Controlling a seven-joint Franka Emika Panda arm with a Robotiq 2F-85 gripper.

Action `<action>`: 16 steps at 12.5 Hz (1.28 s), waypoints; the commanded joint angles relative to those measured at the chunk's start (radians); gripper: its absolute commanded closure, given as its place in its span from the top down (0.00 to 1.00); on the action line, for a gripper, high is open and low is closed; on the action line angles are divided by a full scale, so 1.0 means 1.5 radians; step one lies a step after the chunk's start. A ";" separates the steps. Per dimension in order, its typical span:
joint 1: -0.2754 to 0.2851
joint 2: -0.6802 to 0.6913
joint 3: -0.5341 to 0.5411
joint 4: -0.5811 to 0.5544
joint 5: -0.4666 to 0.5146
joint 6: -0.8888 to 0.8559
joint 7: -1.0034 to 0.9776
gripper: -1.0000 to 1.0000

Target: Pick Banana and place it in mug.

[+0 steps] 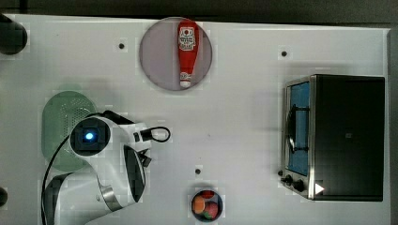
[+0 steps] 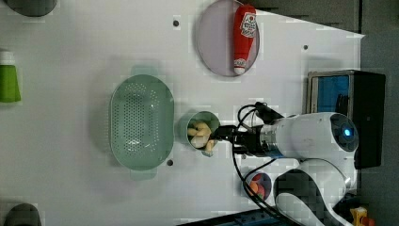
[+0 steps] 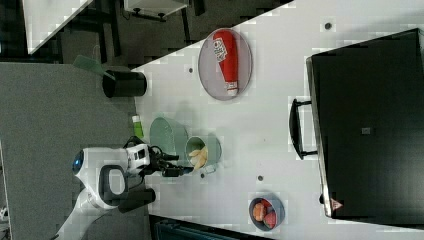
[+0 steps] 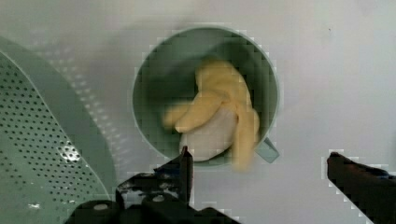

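Hanging just over the mug (image 4: 205,93), the gripper (image 4: 259,170) has its two dark fingers (image 4: 184,170) spread wide in the wrist view, with bare white table between them and nothing in their grasp. The banana (image 4: 219,112), pale yellow with its peel splayed, lies inside the mug, one tip draped over the rim on the side nearest the fingers; neither finger touches it.

In the left view, at the centre of the frame, the mug (image 2: 200,129) stands just beside the right-hand edge of the pale-green perforated basket (image 2: 141,122), with the banana (image 2: 200,134) showing in its mouth and the gripper (image 2: 221,139) close at its right. The white arm (image 2: 310,136) reaches in level from the right side of that frame, cables looping around its wrist.

In the right view the arm (image 3: 107,172) enters from the lower left and the gripper (image 3: 180,167) points right, toward the mug (image 3: 202,150) and banana (image 3: 199,157).

In the top view the arm (image 1: 108,154) fills the lower left, lying over the basket (image 1: 61,119).
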 commanded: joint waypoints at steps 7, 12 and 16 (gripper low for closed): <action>-0.033 -0.090 -0.112 0.080 0.006 -0.031 0.026 1.00; -0.052 -0.177 -0.260 0.190 -0.015 -0.208 -0.017 1.00; -0.052 -0.193 -0.302 0.312 -0.041 -0.390 -0.017 1.00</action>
